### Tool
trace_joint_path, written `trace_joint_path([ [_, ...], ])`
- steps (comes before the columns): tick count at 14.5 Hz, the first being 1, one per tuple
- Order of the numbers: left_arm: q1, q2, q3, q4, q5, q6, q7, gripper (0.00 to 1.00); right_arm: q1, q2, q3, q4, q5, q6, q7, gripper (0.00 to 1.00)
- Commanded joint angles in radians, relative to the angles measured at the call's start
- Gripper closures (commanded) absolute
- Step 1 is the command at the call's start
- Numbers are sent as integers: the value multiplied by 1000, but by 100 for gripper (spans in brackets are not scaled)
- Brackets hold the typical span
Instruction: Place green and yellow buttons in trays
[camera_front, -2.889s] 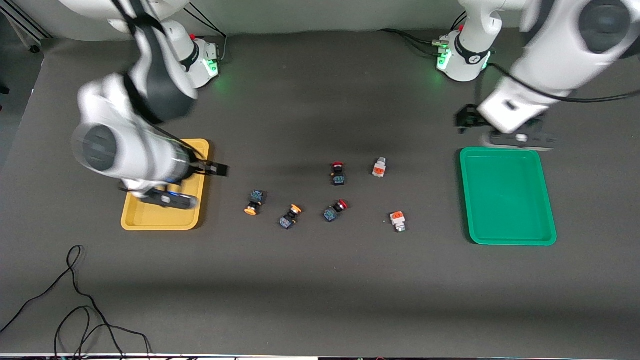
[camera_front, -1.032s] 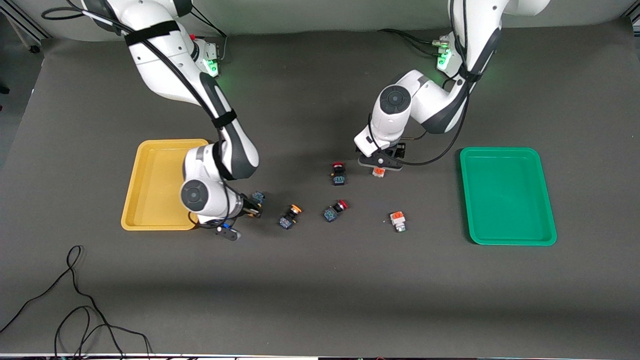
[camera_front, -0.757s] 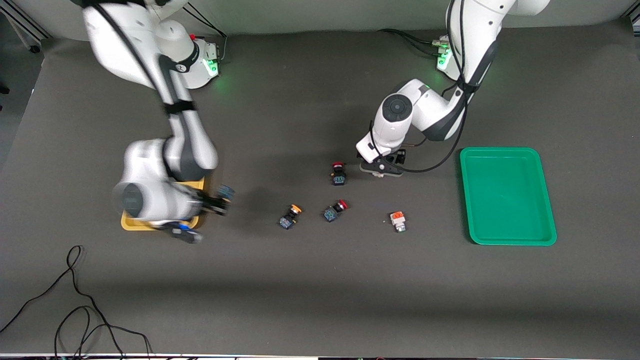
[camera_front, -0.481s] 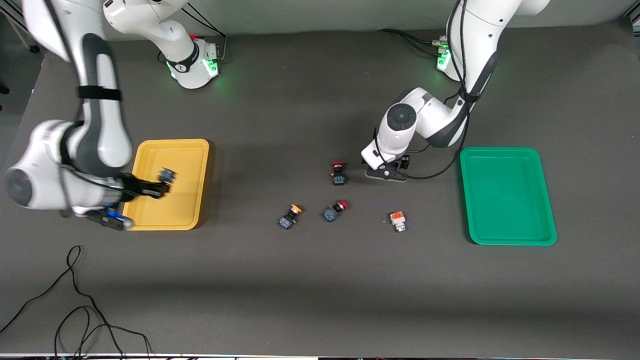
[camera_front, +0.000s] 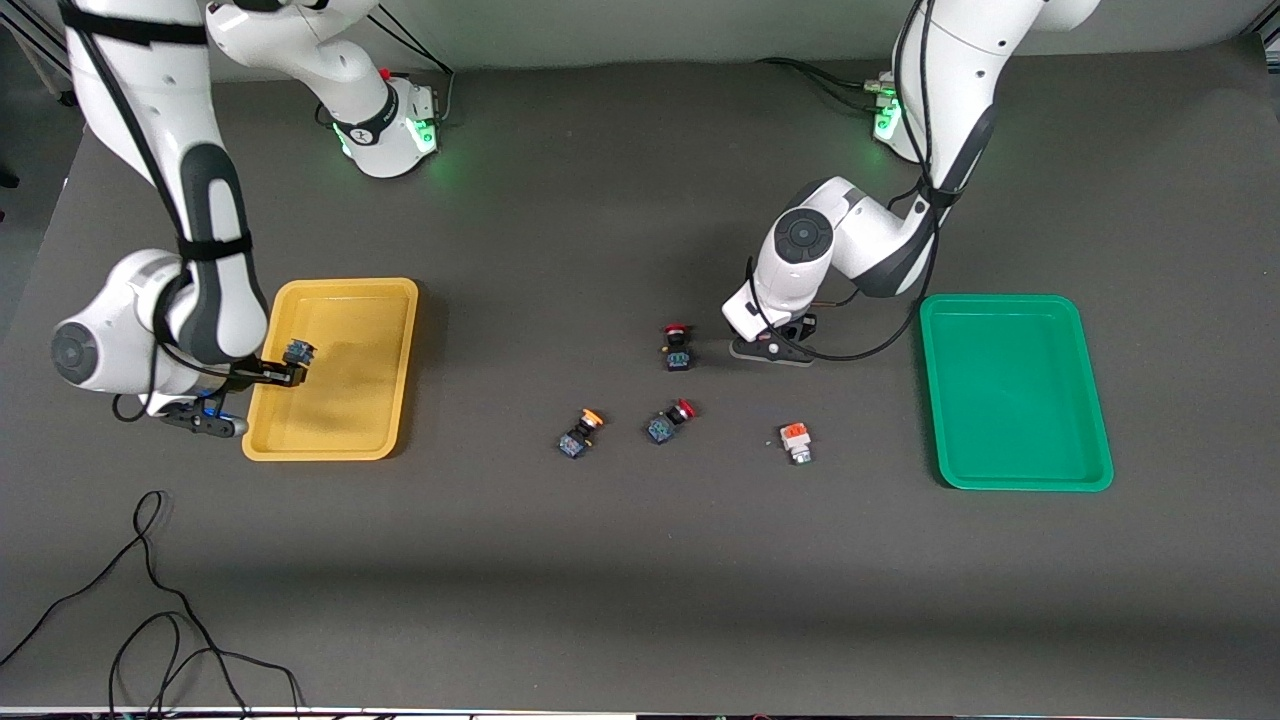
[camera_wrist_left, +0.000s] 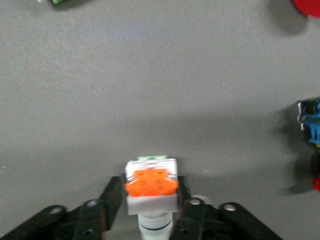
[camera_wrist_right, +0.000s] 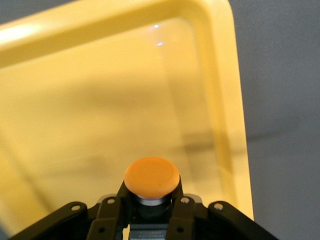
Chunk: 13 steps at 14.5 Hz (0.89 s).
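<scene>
From the front camera, my right gripper (camera_front: 288, 368) hangs over the shallow yellow plastic tray with rounded corners (camera_front: 395, 300), at the right arm's end of the table, my fingers clamped on a black-bodied push button with a round orange-yellow cap (camera_front: 297, 352). My left gripper (camera_front: 768, 346) is down at the dark grey table (camera_front: 640, 580) mid-way along it, just beside a black-bodied button with a red cap (camera_front: 677, 345); what it is closing on is hidden under my wrist here. The shallow green plastic tray with a raised rim (camera_front: 1098, 400) lies at the left arm's end. Nearer the camera sit a second black button with an orange-yellow cap (camera_front: 580, 433), another red-capped black button (camera_front: 669, 421) and a white-grey button with an orange block (camera_front: 796, 442), all apart from one another.

In my left wrist view, my left fingers (camera_wrist_left: 112, 192) are closing from both sides on a white-grey-bodied button with an orange block on top (camera_wrist_left: 151, 186), which sits against the grey table surface.

In my right wrist view, the orange-yellow cap (camera_wrist_right: 151, 176) sits squeezed between my right fingers (camera_wrist_right: 177, 192), above the yellow tray's floor and inside its rim.
</scene>
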Motion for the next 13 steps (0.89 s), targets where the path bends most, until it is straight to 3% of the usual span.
trace_joint_path([
  [1,0,3,0,33,11,-19,-54,78,9,62,-1,30,79,18,-34,6],
  [2,8,-2,0,36,9,-21,-61,79,6,59,-1,38,79,7,-34,0],
  [4,25,-29,-3,74,3,-85,-79,80,17,44,-3,48,79,-11,-23,0],
  [7,59,-75,-6,263,-63,-405,-65,80,20,36,-3,169,79,-187,53,0],
  [10,140,-115,-7,426,-153,-621,-35,84,121,36,0,277,82,-283,277,0],
  [13,270,-190,-4,458,-223,-758,117,84,231,52,28,372,104,-283,573,0],
])
